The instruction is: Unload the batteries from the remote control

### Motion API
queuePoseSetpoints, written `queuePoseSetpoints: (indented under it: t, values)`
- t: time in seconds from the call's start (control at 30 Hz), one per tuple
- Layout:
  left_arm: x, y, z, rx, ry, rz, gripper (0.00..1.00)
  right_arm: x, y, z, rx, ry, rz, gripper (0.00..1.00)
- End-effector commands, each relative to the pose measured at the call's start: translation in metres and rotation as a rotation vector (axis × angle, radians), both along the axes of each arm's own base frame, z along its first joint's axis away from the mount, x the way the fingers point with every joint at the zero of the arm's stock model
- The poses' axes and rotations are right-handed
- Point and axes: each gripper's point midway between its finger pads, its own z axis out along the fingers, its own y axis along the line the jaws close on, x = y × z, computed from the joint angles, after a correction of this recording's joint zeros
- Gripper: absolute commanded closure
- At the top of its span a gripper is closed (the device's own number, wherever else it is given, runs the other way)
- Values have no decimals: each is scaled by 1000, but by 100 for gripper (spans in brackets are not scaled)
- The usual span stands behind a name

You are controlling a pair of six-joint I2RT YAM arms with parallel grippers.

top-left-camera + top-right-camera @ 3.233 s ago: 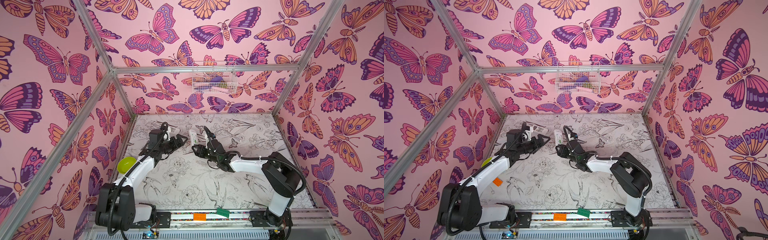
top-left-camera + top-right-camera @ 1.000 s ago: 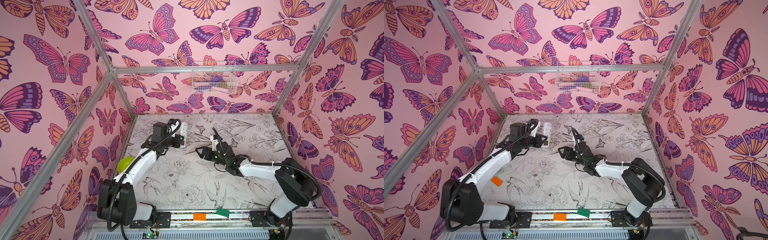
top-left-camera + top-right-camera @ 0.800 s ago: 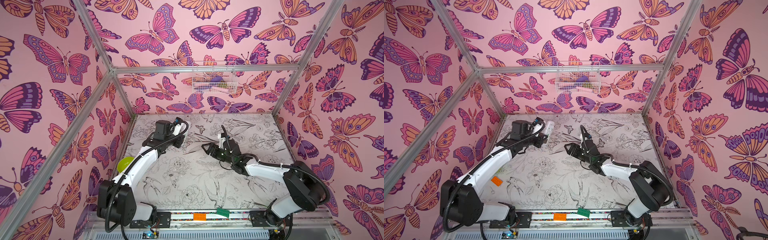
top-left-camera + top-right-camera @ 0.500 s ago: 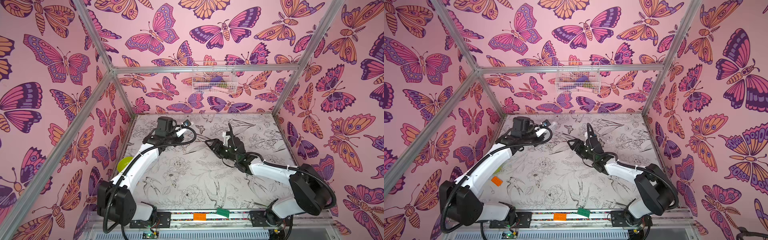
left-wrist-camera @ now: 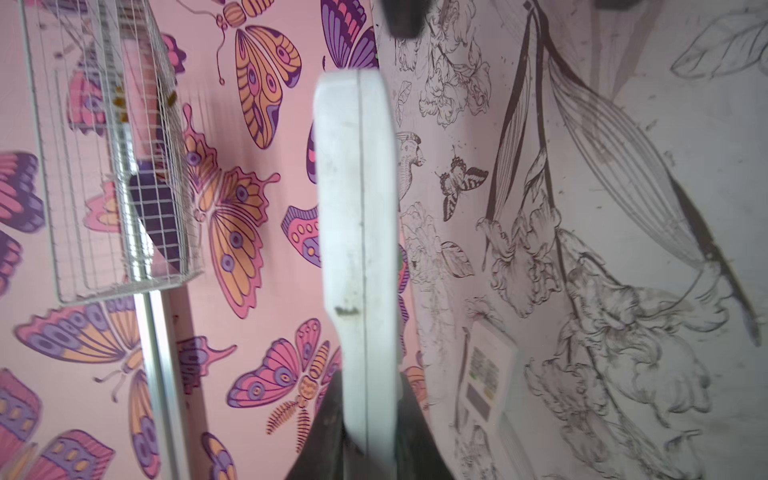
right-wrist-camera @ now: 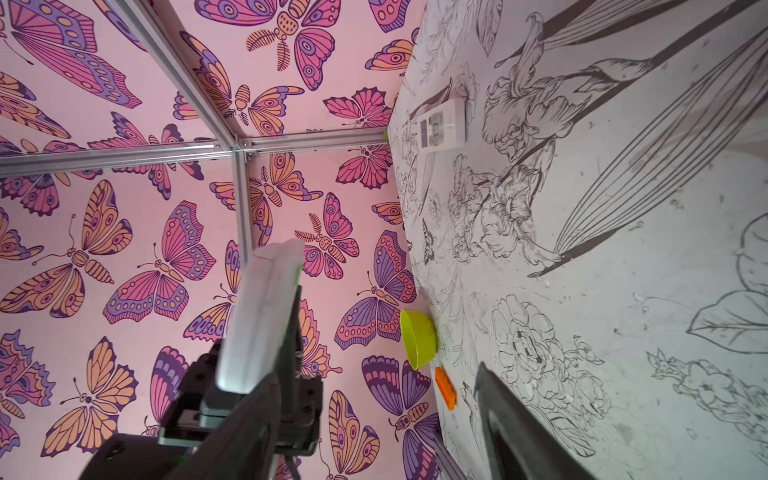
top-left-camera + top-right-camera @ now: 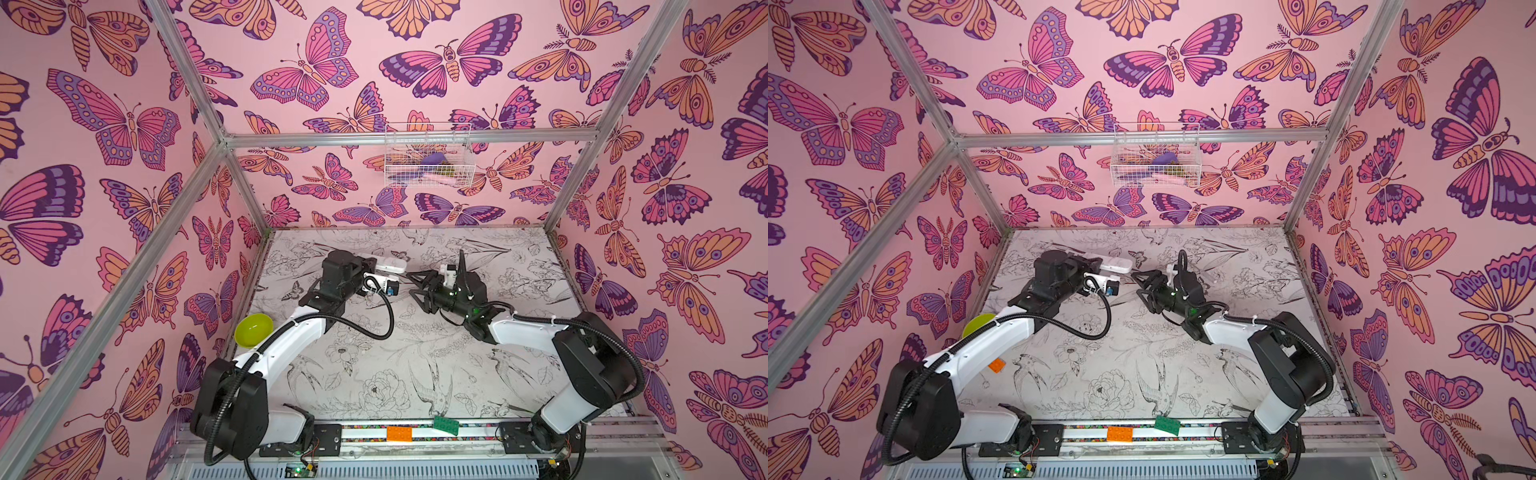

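Two remotes are in the workspace.

**Claw state**
- Left claw (image 5: 368,399): closed on the remote (image 5: 357,232), clamped across its thickness at one end. The rest of the body projects free above the counter (image 7: 415,374), toward the right claw.
- Right claw (image 7: 417,286): jaws apart and empty. It faces the free end of the remote from close by, and no contact is visible.

**Other items**
- The second remote (image 6: 442,126) lies button side up on the counter near the back wall, beyond the left claw and apart from both claws.
- The bowl (image 7: 253,330) stands at the left wall, well apart from both claws.

**Task status**
- No batteries are visible in any view: none on the counter, none showing in the bowl, none in either claw.
- The left wrist view shows only the side edge of the remote, with a seam and a small notch. Whether the battery cover is on or off cannot be determined.
- Assessment: no battery has been unloaded yet. The batteries are judged to be inside the remotes, so the task is at an early stage.

**Remaining, as judged**
1. Expose the battery compartment of the remote.
2. Extract each battery with the right claw while the left claw holds the body.
3. Set the batteries down.
4. Repeat on the second remote if it is loaded.
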Motion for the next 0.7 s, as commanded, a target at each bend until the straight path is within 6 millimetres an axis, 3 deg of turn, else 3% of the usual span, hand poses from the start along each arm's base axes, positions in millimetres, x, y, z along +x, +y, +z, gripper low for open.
queuePoseSetpoints:
  t: [0.0,0.03,0.27,0.53,0.57,0.67]
  values:
    - [-7,-17,49,45,-297,-147,100,3,-9,33,62,-67,-26,26]
    - [-10,-19,47,48,-304,-162,100,1,-12,45,71,-92,-33,27]
    - [-21,-27,29,74,-322,-220,100,3,-5,61,92,-110,-3,28]
    - [-27,-34,29,42,-332,-243,100,4,2,70,99,-134,3,37]
    - [-27,-35,29,41,-335,-247,100,7,6,58,85,-111,7,40]
    - [-29,-38,30,37,-346,-254,100,7,13,59,118,-112,24,46]
